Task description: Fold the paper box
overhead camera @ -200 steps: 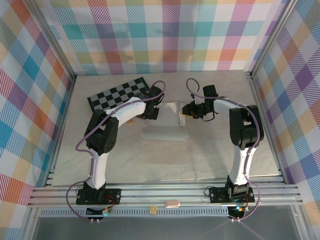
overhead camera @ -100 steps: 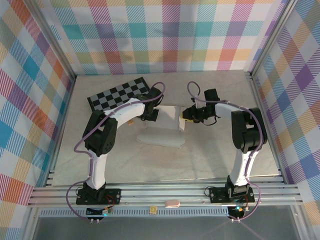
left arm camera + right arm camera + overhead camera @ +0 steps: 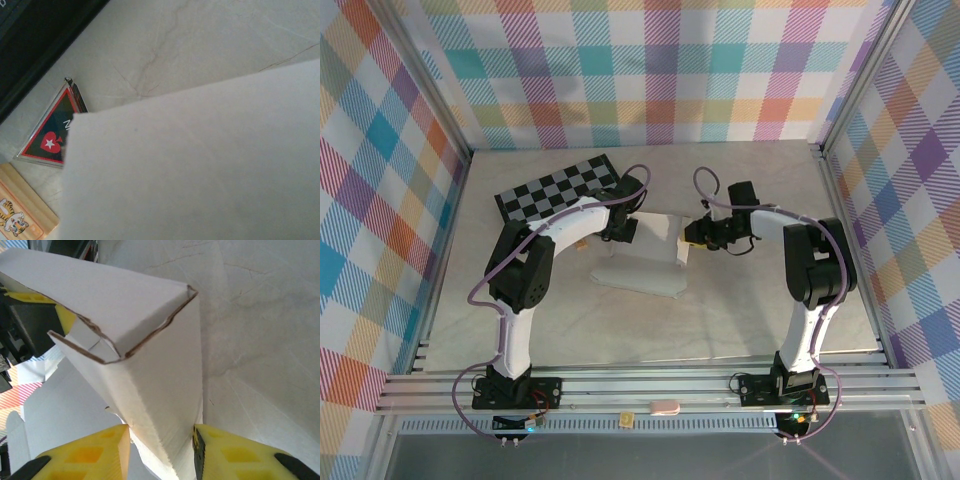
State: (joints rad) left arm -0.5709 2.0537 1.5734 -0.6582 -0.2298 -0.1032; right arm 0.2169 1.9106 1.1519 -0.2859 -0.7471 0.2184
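Straddling paper box (image 3: pixel 145 335) wall | right hand (image 3: pixel 161 440) | touching both faces

top external: you look steeply down from above and behind the arm bases (image 3: pixel 510 388), far off, whole table (image 3: pixel 750 310) in frame | left wrist: you sit pressed close over the paper box (image 3: pixel 200 165) | right wrist: close, you face forward past the right gripper (image 3: pixel 161 447) onto that same box, shared by all three

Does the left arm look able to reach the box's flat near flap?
Likely yes: the flap lies bare close by the left hand, and the right hand grips a wall of the paper box, clear of it.
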